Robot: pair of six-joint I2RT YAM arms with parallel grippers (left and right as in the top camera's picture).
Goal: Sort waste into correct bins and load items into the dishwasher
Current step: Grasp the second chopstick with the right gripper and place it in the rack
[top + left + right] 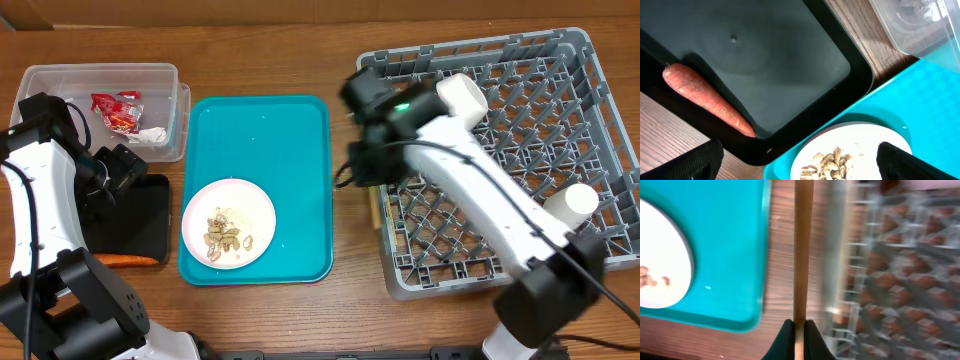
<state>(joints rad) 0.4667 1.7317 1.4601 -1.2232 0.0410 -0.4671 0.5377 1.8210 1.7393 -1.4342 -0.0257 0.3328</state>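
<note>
My right gripper (799, 326) is shut on a thin pale wooden stick (803, 245), held between the teal tray (735, 255) and the grey dish rack (520, 150). My left gripper (800, 167) hangs open over the black tray (765, 60), near its edge beside the teal tray with the white plate (860, 137) of beige food scraps (830, 162). An orange carrot (705, 100) lies along the black tray's edge. The clear tub (100, 75) holds a red wrapper (115, 110) and a white paper wad (150, 135).
The teal tray (290, 150) carries the plate (228, 222) at its front left. Two white dishes (462, 97) (570, 203) sit in the rack, partly hidden by the right arm. Bare wood runs between tray and rack.
</note>
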